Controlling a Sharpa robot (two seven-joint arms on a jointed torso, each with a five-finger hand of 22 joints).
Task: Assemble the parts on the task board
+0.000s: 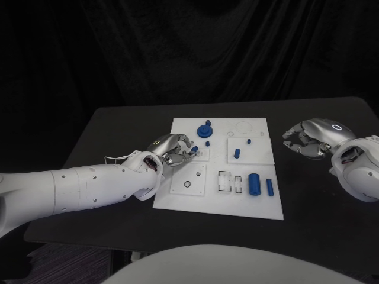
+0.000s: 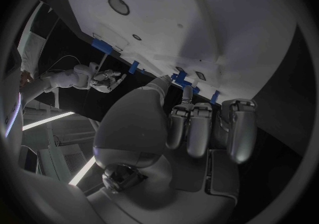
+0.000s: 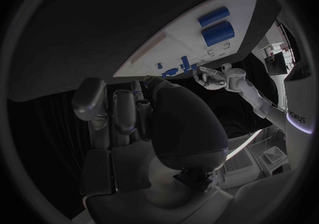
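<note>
On the black table (image 1: 326,207) lies the flat white task board (image 1: 215,204) with small blue parts on it. At its left edge, the silver left hand (image 1: 172,147) reaches for a tiny blue part (image 1: 193,150) on the board. Off the board's right side, the silver right hand (image 1: 311,138) has its fingers curled in, holding nothing.

The left hand (image 1: 173,146) is stretched forward with fingers (image 2: 199,128) curled inward. The right hand (image 1: 311,138) is held apart, fingers curled, nothing grasped.
</note>
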